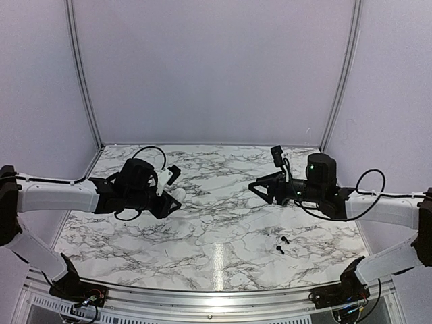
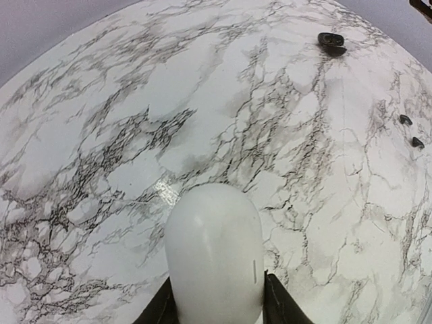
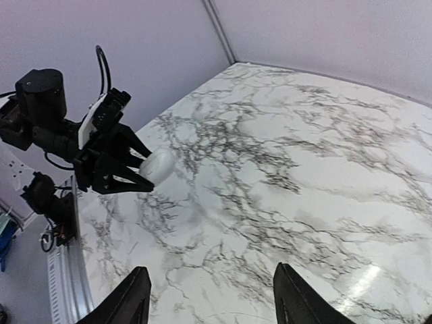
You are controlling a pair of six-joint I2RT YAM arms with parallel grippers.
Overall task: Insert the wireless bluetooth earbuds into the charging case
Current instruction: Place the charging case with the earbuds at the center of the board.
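My left gripper (image 1: 169, 201) is shut on a glossy white egg-shaped object, held above the left half of the table. The object fills the lower left wrist view (image 2: 214, 250) between the black fingers (image 2: 278, 305). Two tiny black earbuds (image 1: 281, 244) lie on the marble at the right front; they also show in the left wrist view (image 2: 410, 131). My right gripper (image 1: 260, 189) is open and empty above the table's middle right, its fingers (image 3: 297, 297) wide apart.
A small black object (image 2: 331, 42), maybe a black case, lies on the marble table (image 1: 216, 229) far from the left gripper. The right wrist view shows the left gripper with the white object (image 3: 156, 165). Grey walls close the back and sides.
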